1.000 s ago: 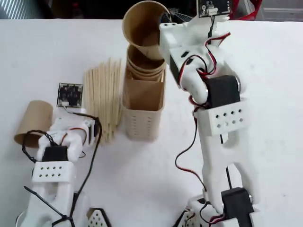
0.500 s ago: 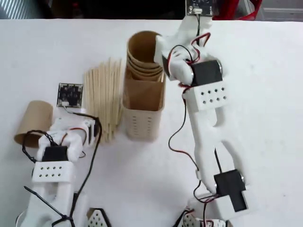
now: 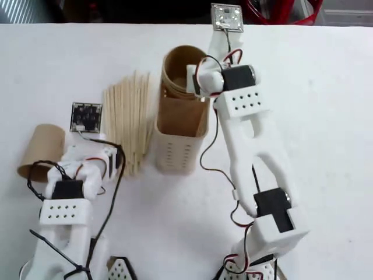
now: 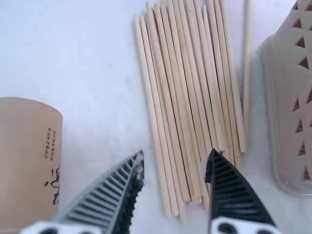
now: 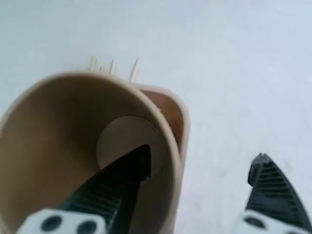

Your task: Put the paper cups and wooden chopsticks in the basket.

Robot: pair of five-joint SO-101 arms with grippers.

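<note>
- High view: a beige perforated plastic basket (image 3: 178, 140) is standing upright at the centre of the white table (image 3: 326, 116).
- A stack of brown paper cups (image 3: 182, 70) is sitting in the basket's far end and rising above its rim.
- A bundle of pale wooden chopsticks (image 3: 128, 119) is lying flat just left of the basket. A single brown paper cup (image 3: 41, 149) is lying on its side near the left edge.
- The left arm (image 3: 64, 204) is resting low at the lower left, with its wrist between the single cup and the bundle.
- The right arm (image 3: 250, 151) is stretching from the lower right up to the stack, with its wrist at the top cup's rim.
- Left wrist view: the left gripper (image 4: 175, 165) is hanging with its jaws spread apart, gripping nothing, over the near ends of the chopsticks (image 4: 190, 97).
- The single cup (image 4: 24, 161) is carrying dark print too small to read, and the basket wall (image 4: 292, 97) is lying beyond the bundle.
- Right wrist view: the right gripper (image 5: 202, 156) is standing wide apart. One finger is reaching inside the top cup (image 5: 58, 146), and the other is hanging well outside it, not pinching the wall.
- The basket rim (image 5: 176, 112) is showing just behind the cup.
</note>
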